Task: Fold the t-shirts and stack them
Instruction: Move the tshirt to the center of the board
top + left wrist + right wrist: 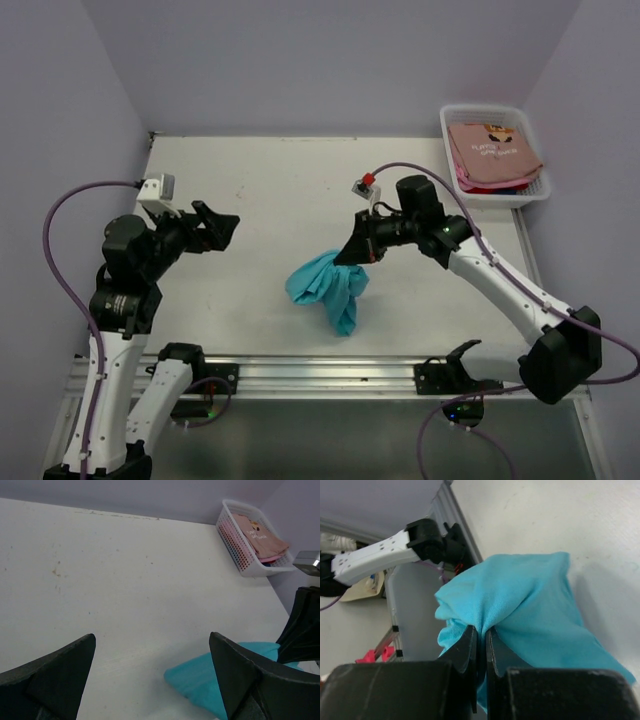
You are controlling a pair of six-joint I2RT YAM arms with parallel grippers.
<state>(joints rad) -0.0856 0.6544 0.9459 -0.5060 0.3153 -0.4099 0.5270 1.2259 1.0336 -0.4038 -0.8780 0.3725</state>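
At table (pixel 250 180) centre, the right gripper (pixel 351 256) is clamping the bunched teal t-shirt (pixel 325 288). Left gripper (pixel 222 226), agape, should be taking a free corner

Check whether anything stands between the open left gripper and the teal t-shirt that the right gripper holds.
Nothing visible does. Only bare table lies between the left gripper and the teal t-shirt, which the right gripper pinches by a fold. The white basket holding the pink t-shirt sits at the far right corner, off that line.
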